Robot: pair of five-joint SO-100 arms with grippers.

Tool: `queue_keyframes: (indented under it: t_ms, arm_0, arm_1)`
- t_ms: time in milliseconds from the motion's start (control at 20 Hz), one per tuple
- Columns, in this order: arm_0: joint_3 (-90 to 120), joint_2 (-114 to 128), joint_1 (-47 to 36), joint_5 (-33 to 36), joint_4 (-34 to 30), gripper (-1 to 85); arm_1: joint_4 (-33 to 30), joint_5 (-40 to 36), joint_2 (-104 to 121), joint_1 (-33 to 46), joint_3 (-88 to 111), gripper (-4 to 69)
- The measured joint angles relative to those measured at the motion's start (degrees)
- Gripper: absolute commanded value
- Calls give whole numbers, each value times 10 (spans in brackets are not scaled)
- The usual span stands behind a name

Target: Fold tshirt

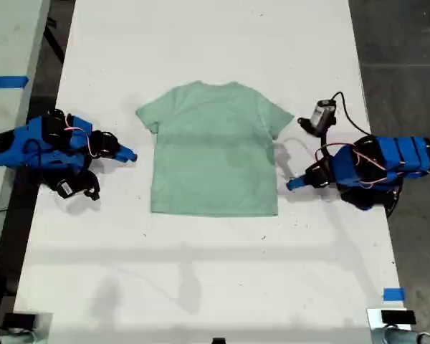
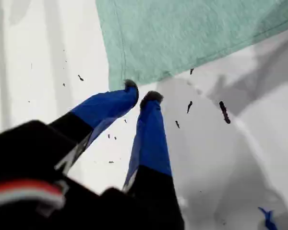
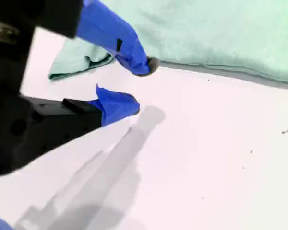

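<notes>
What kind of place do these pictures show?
Probably a robotics lab or test bench: a white table with two blue arms, a tshirt laid flat between them, and blue tape marking a corner.

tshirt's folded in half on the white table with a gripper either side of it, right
Not quite: the tshirt is not folded. The exterior view shows it spread flat with both sleeves out. The rest holds: it lies on the white table, with my first gripper and my second gripper on either side.
</notes>
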Motion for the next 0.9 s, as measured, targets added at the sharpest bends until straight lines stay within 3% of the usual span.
queue_keyframes:
  t_ms: [100,200,300,350,550,650,900]
  arm_0:
    - [0,-1,3,-33,-6,1]
    - [0,-2,0,-104,-14,1]
    - [0,-2,-2,-117,-16,1]
    - [0,-2,-2,-119,-16,1]
    - [0,-2,-2,-127,-14,49]
    - [0,-2,-7,-181,-5,58]
    - [0,-1,-18,-213,-4,0]
  arm_1:
    - [-15,25,1,19,2,-1]
    - [-23,210,7,55,2,-1]
    - [-24,432,4,57,2,-1]
    - [-24,490,11,58,2,-1]
    - [-24,530,9,61,2,-1]
    - [-24,549,9,61,2,-1]
    - [-18,561,9,63,2,-1]
